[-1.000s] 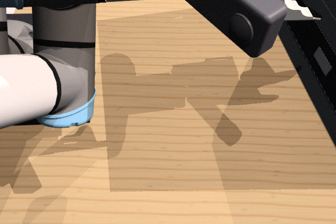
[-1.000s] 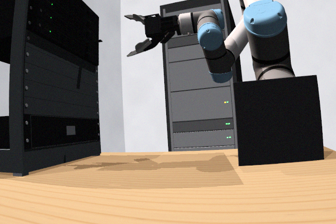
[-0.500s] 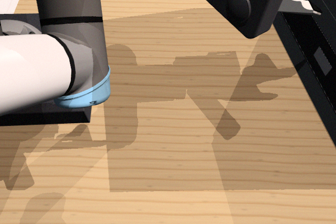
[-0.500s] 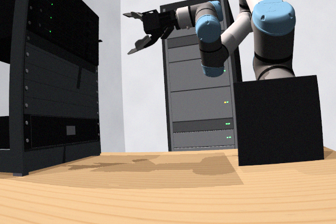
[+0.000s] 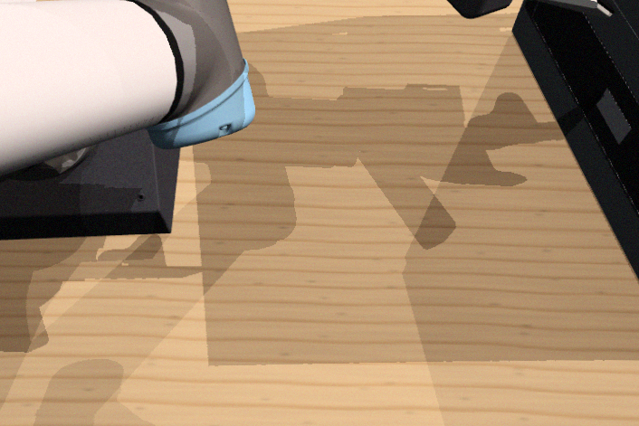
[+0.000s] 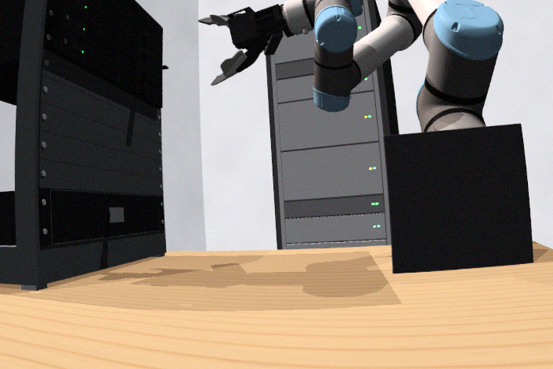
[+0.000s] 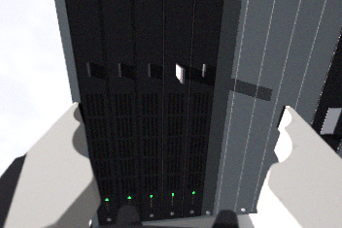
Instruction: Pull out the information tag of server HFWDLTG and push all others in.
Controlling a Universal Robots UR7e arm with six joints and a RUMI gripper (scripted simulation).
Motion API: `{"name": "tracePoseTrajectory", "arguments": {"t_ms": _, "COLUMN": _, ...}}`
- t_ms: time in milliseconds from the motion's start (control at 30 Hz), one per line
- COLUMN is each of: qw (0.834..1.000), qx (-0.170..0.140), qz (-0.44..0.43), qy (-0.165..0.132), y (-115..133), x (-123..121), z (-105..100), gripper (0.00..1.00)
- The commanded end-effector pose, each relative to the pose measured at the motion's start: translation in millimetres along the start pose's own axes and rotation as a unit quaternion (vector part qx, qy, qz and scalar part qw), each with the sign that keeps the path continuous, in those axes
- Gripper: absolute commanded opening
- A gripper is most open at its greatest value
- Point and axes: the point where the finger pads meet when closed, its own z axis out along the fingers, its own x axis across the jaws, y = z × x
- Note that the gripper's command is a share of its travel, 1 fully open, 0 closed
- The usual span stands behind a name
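Server rack (image 6: 27, 132) is standing at the wooden surface (image 6: 268, 333) edge, its five black servers (image 7: 146, 117) filling the wrist view; one pale information tag (image 7: 180, 74) is sticking out. Hand (image 6: 218, 47) is hovering wide open and empty, facing them, well apart.

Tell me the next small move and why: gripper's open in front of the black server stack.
Probably ease the open two-jaw gripper closer to the black rack, toward the pale pulled-out information tag. It holds nothing, a gap separates it from the rack, and no tag print is readable.
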Motion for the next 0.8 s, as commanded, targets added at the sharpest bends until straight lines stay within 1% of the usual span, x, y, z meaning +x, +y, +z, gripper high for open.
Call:
{"name": "tracePoseTrajectory", "arguments": {"t_ms": 0, "qw": 0.999, "qx": 0.027, "qz": -0.005, "qy": 0.028, "y": -2, "x": -2, "z": 4, "gripper": 1.0}}
{"name": "tracePoseTrajectory", "arguments": {"t_ms": 333, "qw": 0.996, "qx": 0.064, "qz": -0.013, "qy": 0.064, "y": 0, "x": -10, "z": 5, "gripper": 1.0}}
{"name": "tracePoseTrajectory", "arguments": {"t_ms": 400, "qw": 0.996, "qx": 0.064, "qz": -0.013, "qy": 0.064, "y": 0, "x": -10, "z": 5, "gripper": 1.0}}
{"name": "tracePoseTrajectory", "arguments": {"t_ms": 767, "qw": 0.989, "qx": 0.105, "qz": -0.022, "qy": 0.104, "y": 0, "x": -19, "z": 7, "gripper": 1.0}}
